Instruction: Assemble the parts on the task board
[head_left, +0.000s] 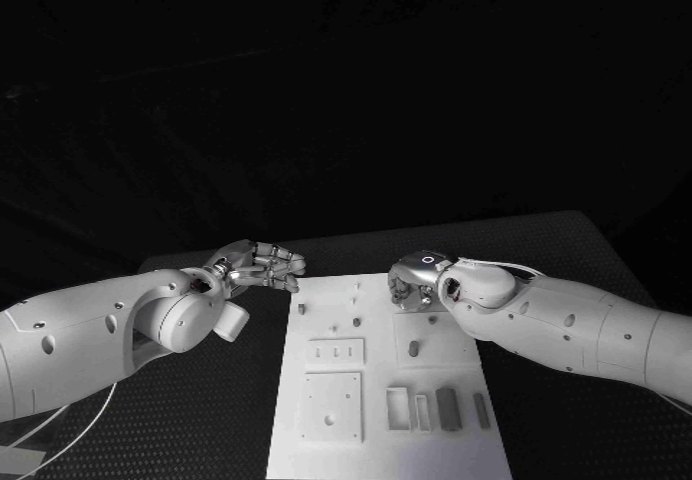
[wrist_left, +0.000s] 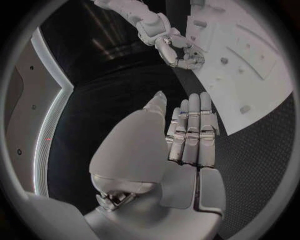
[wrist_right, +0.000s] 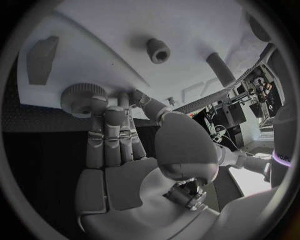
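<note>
The right hand (head_left: 415, 283) is at the far right corner of the task board (head_left: 378, 420), fingers laid against a round knurled part (wrist_right: 80, 98) at the board's edge; whether it grips it I cannot tell. The left hand (head_left: 260, 266) hovers just off the board's far left corner over the tabletop (head_left: 562, 250), fingers together, holding nothing. More parts (head_left: 447, 408) lie at the near end of the board.

Task board (head_left: 378, 400): white, smooth, matt, plastic-looking; raised and recessed features share the same finish. Parts on it, incl. a knurled round part (wrist_right: 80, 96) with a ridged rim, grey and matt. Table (head_left: 577, 250): black, with a fine dotted, grippy texture, no sheen. Left hand (head_left: 260, 268) and right hand (head_left: 418, 280): silvery metal look, satin with bright glints. Arms (head_left: 87, 335): white, smooth, glossy hard shell.
</note>
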